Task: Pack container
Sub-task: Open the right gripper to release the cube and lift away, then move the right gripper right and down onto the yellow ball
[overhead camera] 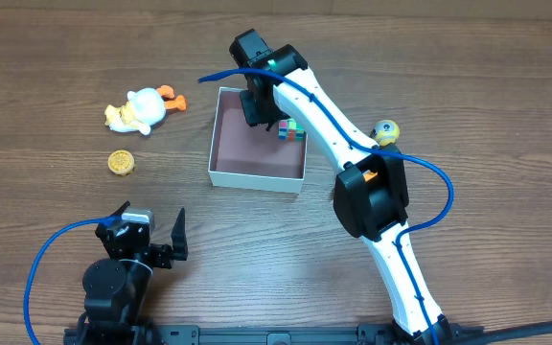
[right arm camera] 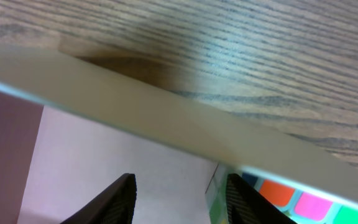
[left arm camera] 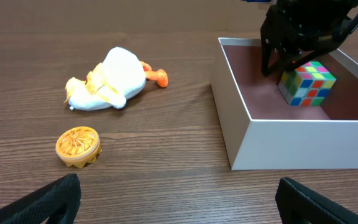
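Wood-grain bench fills every view, bare apart from a few toys. We find the container (overhead camera: 255,178) near the middle of it: square, shallow, open on top, with white walls around a dull pinkish floor. One cube (overhead camera: 292,130) with coloured tiles lies inside, at the back right corner. Left of the container and well apart from it lie a plush duck (overhead camera: 137,110) and, nearer the robot, a round orange toy (overhead camera: 121,163). A small yellow ball (overhead camera: 384,132) sits off the container's right side, close by the right arm.

The right jaws hang over the back part of the container, close to its far wall. They stand apart with nothing between the fingers (right arm camera: 120,199), and the cube shows just to one side of them, not in the gap. The left jaws wait well above the near edge of the bench, spread wide and empty.

We judge the container light and thin-walled, likely to skid on the smooth wood if a toy or a finger knocks it. Its walls look as if they would bow under a hard pinch. To take hold, we would pinch one wall gently at the rim, close to a corner where it is stiffest. Better, we think, to leave it alone and lower the toys straight down past the rim.
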